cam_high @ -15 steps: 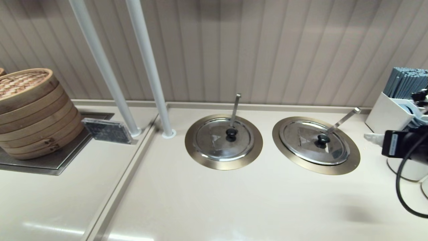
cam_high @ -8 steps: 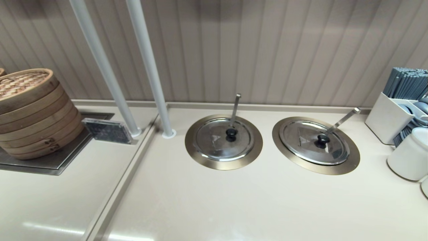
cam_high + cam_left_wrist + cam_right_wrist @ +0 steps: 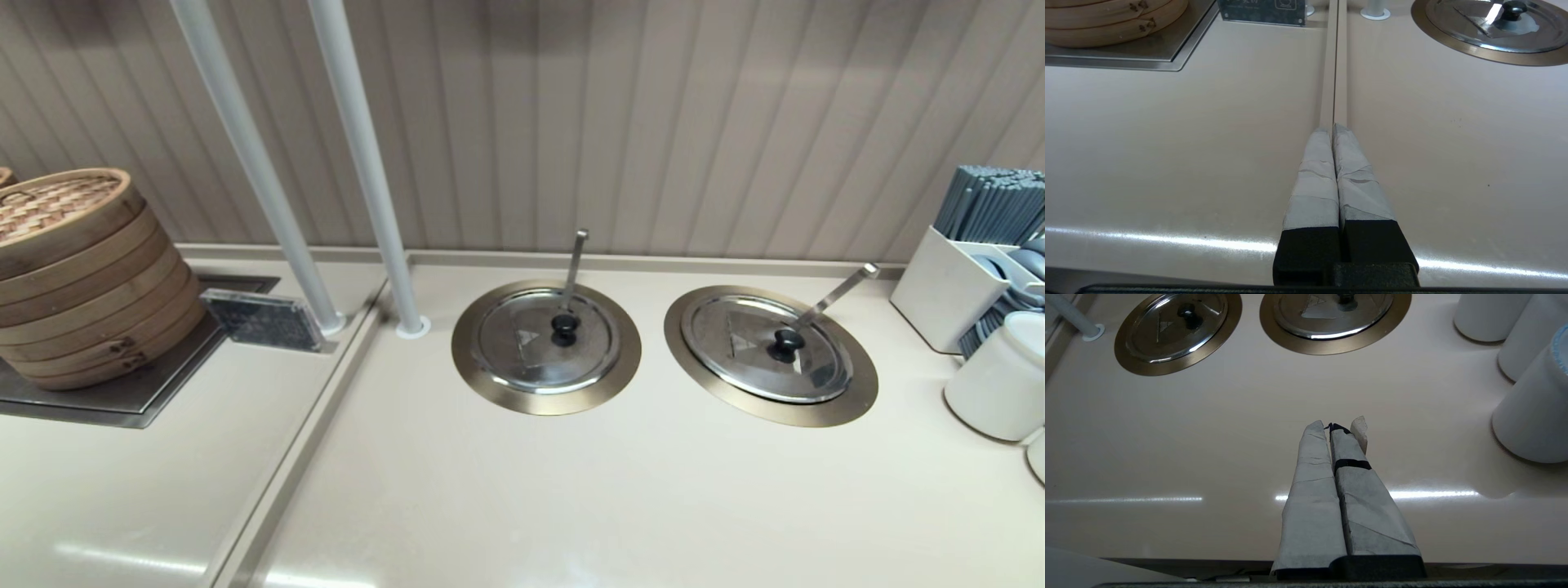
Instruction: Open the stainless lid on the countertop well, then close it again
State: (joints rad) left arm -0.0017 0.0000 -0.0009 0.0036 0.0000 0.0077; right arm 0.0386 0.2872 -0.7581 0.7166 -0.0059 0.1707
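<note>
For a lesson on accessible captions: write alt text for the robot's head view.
Two round shiny steel lids with black knobs, the stainless lid on the right and its twin on the left, lie closed in brass-ringed wells in a beige countertop. A ladle handle rises behind each; stacked bamboo steamers stand far left.
</note>
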